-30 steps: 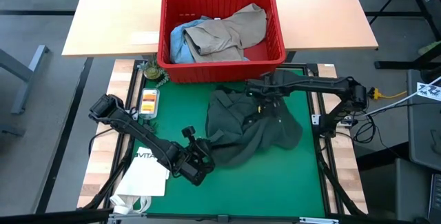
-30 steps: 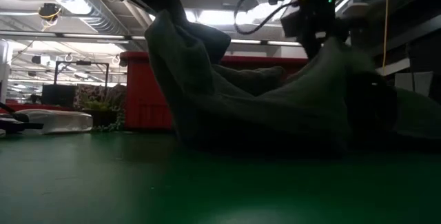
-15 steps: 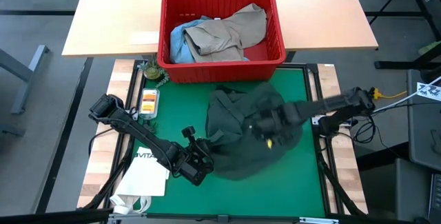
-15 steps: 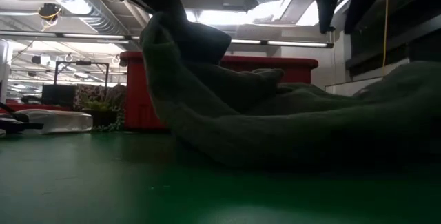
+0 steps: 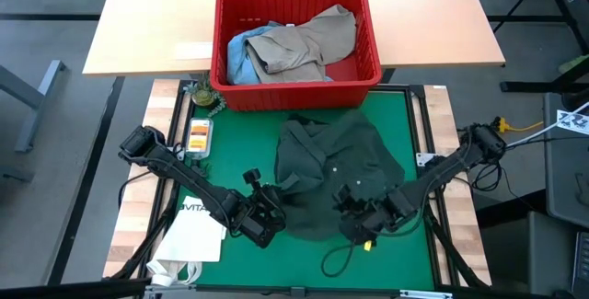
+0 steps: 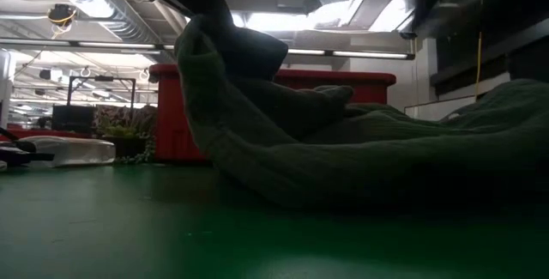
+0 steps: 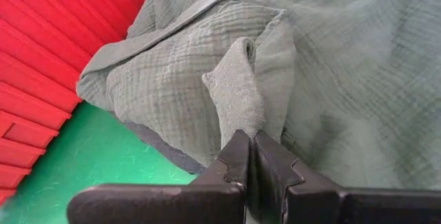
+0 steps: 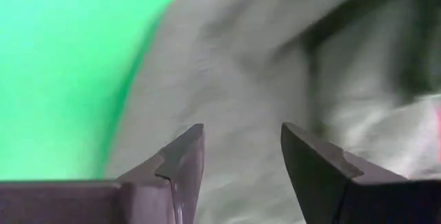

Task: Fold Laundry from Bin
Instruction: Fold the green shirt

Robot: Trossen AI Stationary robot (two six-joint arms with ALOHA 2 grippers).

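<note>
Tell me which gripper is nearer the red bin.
Left, narrowly, by the high view. The left gripper, shut on the green shirt's near-left edge, sits below the red bin. The right gripper, open over the shirt's near edge, sits slightly farther.

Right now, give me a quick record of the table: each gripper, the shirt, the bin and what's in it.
left gripper: shut on a fold of the dark green shirt, at its near left edge
right gripper: open, empty, over the shirt's near right edge
dark green shirt: crumpled on the green mat
red bin: behind the mat, holds a khaki garment and a light blue garment
</note>
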